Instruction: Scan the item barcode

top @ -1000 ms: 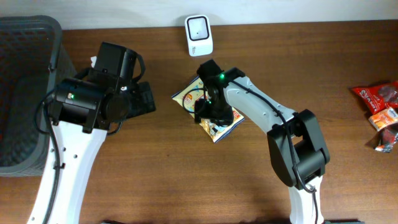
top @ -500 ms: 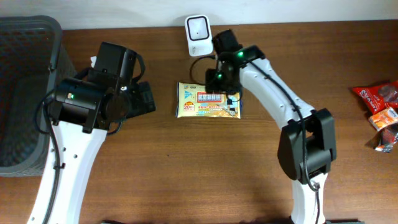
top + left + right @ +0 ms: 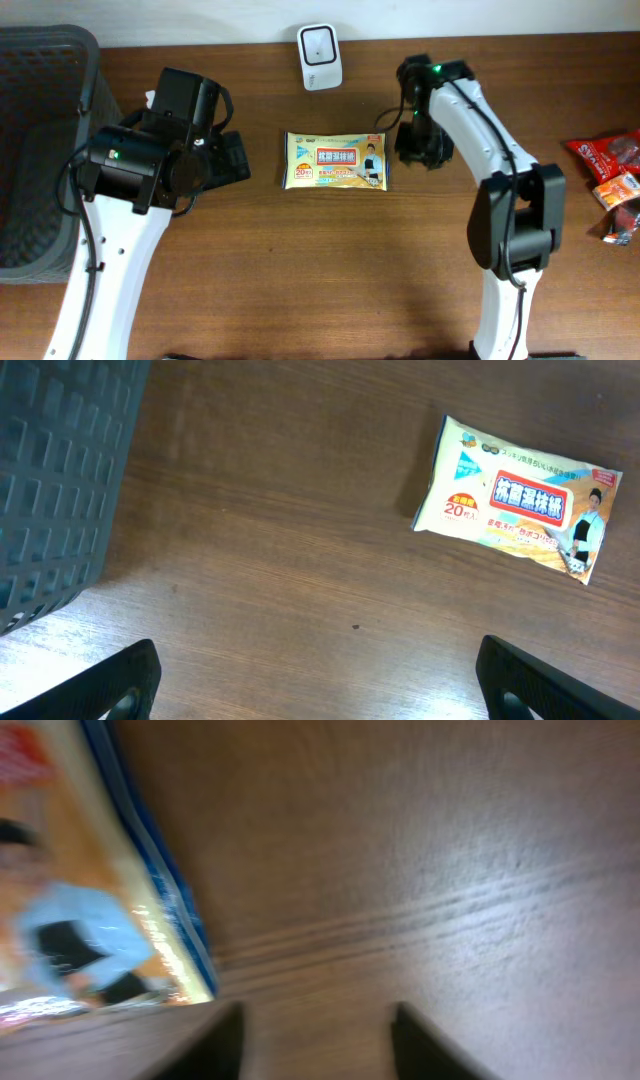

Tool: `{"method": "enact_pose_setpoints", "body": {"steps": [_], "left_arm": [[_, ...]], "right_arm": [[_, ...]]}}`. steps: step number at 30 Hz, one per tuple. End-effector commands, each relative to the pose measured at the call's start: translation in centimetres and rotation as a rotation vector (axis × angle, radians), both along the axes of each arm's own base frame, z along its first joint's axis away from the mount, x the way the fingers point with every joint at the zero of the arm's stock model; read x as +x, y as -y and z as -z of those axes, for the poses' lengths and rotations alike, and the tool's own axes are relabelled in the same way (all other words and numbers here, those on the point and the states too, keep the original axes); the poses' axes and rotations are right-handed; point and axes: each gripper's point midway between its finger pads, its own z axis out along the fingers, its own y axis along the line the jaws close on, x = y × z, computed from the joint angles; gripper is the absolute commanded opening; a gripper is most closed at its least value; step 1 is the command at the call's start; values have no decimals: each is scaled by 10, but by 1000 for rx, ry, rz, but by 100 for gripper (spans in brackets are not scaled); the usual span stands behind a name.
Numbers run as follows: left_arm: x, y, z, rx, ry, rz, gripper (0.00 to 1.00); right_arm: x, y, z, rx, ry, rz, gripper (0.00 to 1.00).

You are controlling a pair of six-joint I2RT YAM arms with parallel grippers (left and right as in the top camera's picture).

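Yellow wipes packet (image 3: 337, 162) lies long-axis left-right; right gripper (image 3: 421, 146), half-spread and empty, just off its right end; left gripper (image 3: 233, 159) wide, farther.

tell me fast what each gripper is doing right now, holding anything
Left gripper: open wide, holding nothing.
Right gripper: open, nothing between its fingers; the wipes pack lies free beside it.

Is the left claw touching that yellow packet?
Apart. In the left wrist view, a wide gap separates the open left gripper from the yellow packet.
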Motion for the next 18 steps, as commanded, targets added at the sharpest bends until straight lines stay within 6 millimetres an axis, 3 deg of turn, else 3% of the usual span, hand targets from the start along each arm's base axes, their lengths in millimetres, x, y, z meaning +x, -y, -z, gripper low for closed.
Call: {"method": "enact_pose_setpoints", "body": {"steps": [1, 6, 7, 8, 9, 10, 12, 14, 15, 18], "left_arm": [[1, 1, -4, -6, 15, 5, 99], [23, 14, -14, -70, 110, 25, 99], [34, 30, -16, -122, 136, 85, 79], [46, 40, -7, -127, 129, 104, 48], [58, 46, 11, -118, 87, 107, 19], [72, 54, 37, -125, 30, 107, 0], [96, 90, 93, -241, -97, 164, 0], [118, 105, 142, -266, -159, 178, 0], [127, 116, 169, -286, -188, 236, 0], [139, 149, 210, -426, -227, 355, 0]], "right_arm": [[7, -21, -27, 123, 62, 0, 98], [27, -29, -27, 155, 141, -8, 99], [27, -34, -23, 157, 145, -19, 99], [28, -43, -16, 160, 152, -40, 60], [28, -50, -9, 164, 159, -57, 12], [29, -61, -1, 175, 177, -79, 4], [34, -98, 9, 299, 222, -128, 4], [39, -122, 17, 348, 273, -172, 4], [42, -128, 19, 357, 295, -185, 4], [40, -130, 20, 370, 290, -186, 4]]}}
